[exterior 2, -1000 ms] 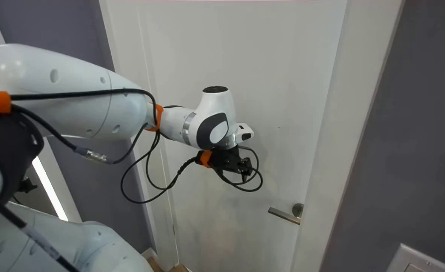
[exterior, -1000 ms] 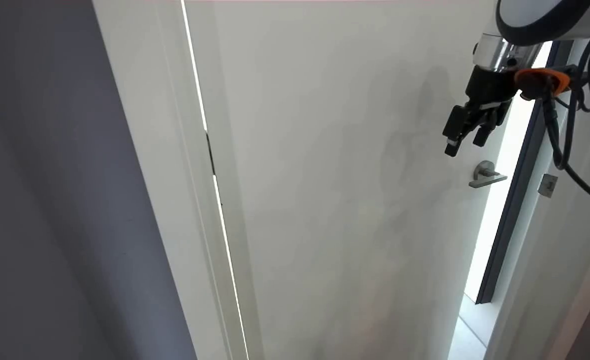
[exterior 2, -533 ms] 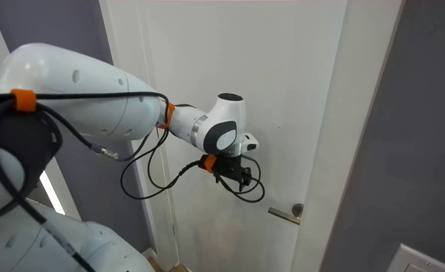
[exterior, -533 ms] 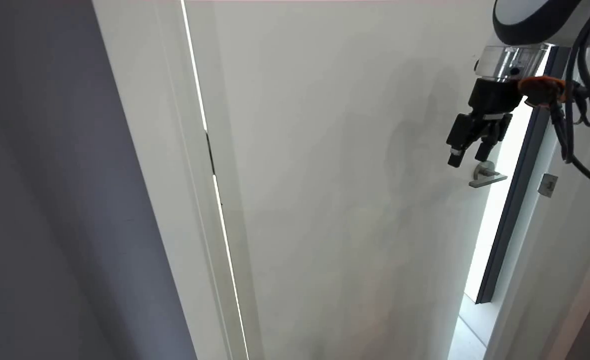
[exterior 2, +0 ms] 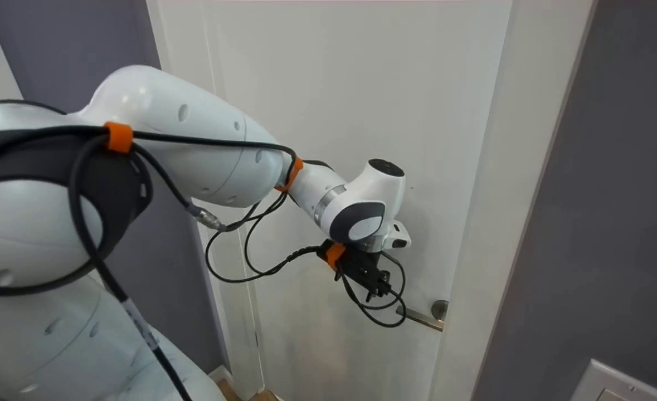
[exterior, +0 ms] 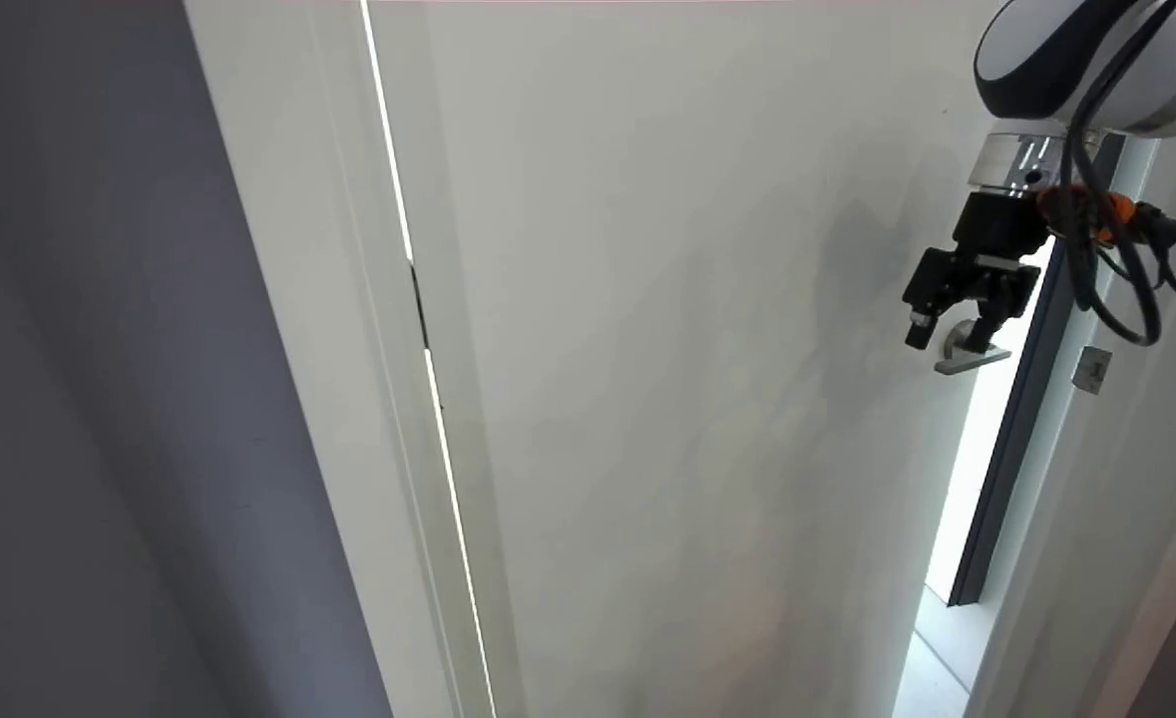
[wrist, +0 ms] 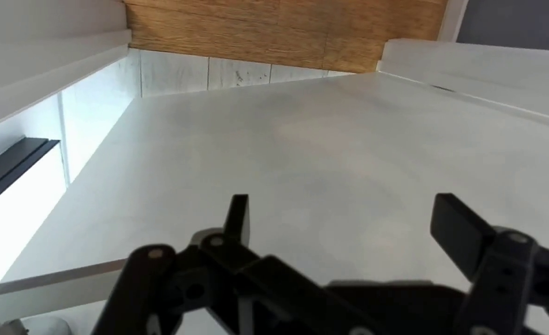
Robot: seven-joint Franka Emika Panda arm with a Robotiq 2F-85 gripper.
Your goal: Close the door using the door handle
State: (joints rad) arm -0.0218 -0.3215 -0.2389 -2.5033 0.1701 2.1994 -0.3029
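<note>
Grey wall (exterior: 149, 399): leftmost in an exterior view.
White frame (exterior: 323, 299): right of the wall, a thin bright slit (exterior: 451, 479) along its right side.
Door (exterior: 667, 399): fills the middle, ajar at its right edge.
Tool (exterior: 948, 339): spread apart, near the door's right edge.
Door handle (exterior: 972, 363): on the door's right side, partly behind the tool; whether they touch, I cannot tell.
Bright gap (exterior: 975, 449): right of the door.

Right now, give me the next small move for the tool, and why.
Probably ease the tool sideways toward the bright gap, jaws open. In the wrist view the fingertips stand apart with the door showing between them, while the door handle lies outside, on the gap's side, so shutting now would likely miss it.
</note>
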